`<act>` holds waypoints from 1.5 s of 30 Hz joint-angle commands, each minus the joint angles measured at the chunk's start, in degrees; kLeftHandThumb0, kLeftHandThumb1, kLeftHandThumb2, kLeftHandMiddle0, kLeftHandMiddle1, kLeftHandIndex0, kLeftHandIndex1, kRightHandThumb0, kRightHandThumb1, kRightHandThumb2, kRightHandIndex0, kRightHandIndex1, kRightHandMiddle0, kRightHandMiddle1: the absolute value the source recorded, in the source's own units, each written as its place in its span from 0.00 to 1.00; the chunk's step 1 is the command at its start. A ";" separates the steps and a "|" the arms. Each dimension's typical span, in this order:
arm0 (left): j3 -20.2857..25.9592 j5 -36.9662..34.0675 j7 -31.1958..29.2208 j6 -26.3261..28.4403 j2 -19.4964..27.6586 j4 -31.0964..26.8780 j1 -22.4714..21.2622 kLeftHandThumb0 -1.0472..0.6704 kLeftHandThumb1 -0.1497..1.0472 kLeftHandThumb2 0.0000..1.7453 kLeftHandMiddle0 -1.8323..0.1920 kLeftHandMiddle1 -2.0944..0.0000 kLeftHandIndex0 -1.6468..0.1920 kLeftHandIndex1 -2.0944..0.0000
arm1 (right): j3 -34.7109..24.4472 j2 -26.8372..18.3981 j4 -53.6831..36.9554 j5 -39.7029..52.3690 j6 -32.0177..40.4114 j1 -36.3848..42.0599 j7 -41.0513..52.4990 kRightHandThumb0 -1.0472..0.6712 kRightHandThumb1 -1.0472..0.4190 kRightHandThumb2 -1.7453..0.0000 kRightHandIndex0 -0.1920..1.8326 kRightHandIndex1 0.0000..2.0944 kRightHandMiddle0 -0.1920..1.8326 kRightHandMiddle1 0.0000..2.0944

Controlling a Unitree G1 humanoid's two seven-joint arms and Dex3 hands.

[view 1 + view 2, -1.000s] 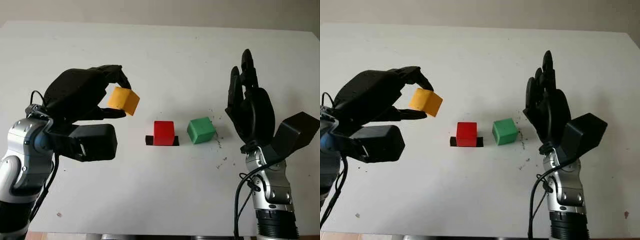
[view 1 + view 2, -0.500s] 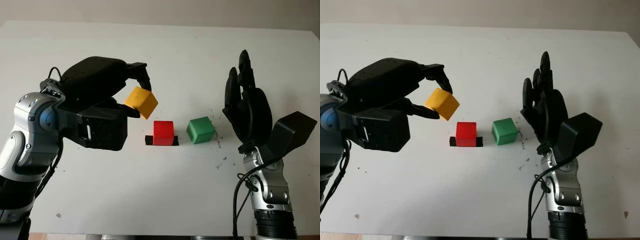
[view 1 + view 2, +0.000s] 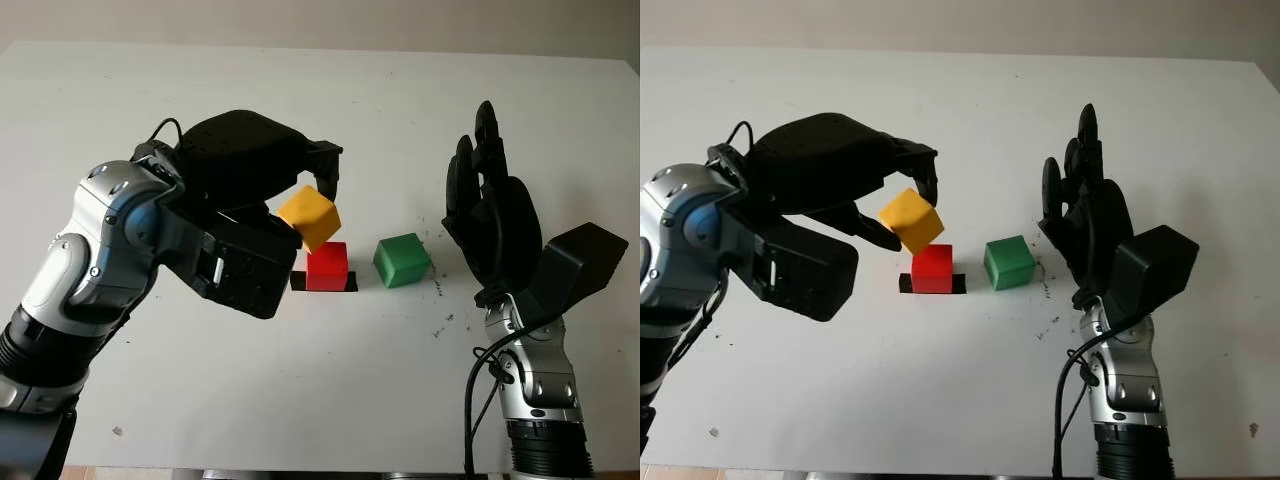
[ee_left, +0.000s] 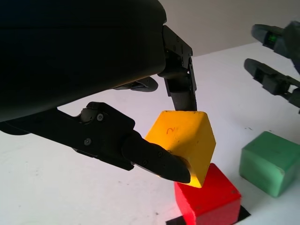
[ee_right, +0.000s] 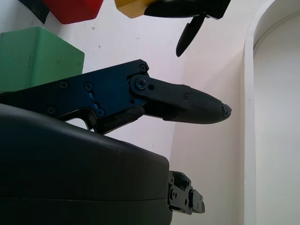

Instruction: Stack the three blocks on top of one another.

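I take the red block (image 3: 327, 264) as my landmark; it stands near the middle of the white table (image 3: 330, 390), on a small black mark (image 3: 298, 281).

To the left of the red block and above it is my left hand (image 3: 262, 172). Its fingers are closed on the yellow block (image 3: 309, 217), one fingertip (image 4: 161, 161) under the block and another finger (image 4: 180, 89) against its upper side. The yellow block is tilted, in the air, with its low corner just above the top left of the red block; I cannot tell if the two touch. My left arm covers the table on that side of the red block.

Just to the right of the red block stands the green block (image 3: 402, 259), apart from it by a narrow gap of bare table. Further right of the green block is my right hand (image 3: 492, 215), raised upright above the table, open and holding nothing.

I count three blocks: one yellow, one red, one green. Two stand on the table and one is in my hand.

In front of the red block the table is bare and wide. Behind it the table is also bare up to its far edge. Some small dark specks (image 3: 441, 325) lie near the green block, on its right. Beyond the far edge is a pale wall (image 3: 320, 22).
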 commanded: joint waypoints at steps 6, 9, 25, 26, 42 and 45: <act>-1.22 -0.49 -1.54 -1.82 -0.16 -0.36 -1.47 0.42 0.96 0.03 0.76 0.97 0.79 0.27 | 0.43 0.70 0.19 -1.10 -1.63 0.58 -0.66 0.20 0.00 0.64 0.00 0.00 0.00 0.00; -1.45 -1.49 -2.74 -3.09 0.16 0.02 -1.99 0.42 0.96 0.03 0.77 0.98 0.78 0.17 | 0.43 0.94 0.14 -1.18 -1.64 0.72 -0.72 0.19 0.00 0.64 0.00 0.00 0.00 0.00; -0.89 -1.08 0.35 -12.35 1.26 3.16 -2.41 0.48 0.94 0.03 0.79 0.98 0.73 0.27 | -0.03 1.16 1.59 -0.70 -3.53 0.82 0.48 0.20 0.00 0.65 0.00 0.00 0.00 0.00; -0.92 -0.86 0.64 -12.68 1.33 3.32 -2.44 0.48 0.94 0.03 0.79 0.98 0.73 0.27 | -0.02 1.18 1.66 -0.77 -3.60 0.83 0.44 0.20 0.00 0.65 0.00 0.00 0.00 0.00; -0.95 0.55 2.79 -15.49 2.03 4.95 -1.94 0.46 0.97 0.04 0.80 0.98 0.74 0.27 | -0.01 1.22 2.11 -1.33 -3.96 0.82 0.15 0.20 0.00 0.64 0.00 0.00 0.00 0.00; -1.04 0.56 2.53 -15.76 2.12 5.08 -2.14 0.46 0.98 0.03 0.80 0.98 0.74 0.27 | 0.13 1.29 1.60 -1.51 -3.50 1.01 -0.11 0.20 0.00 0.64 0.00 0.00 0.00 0.00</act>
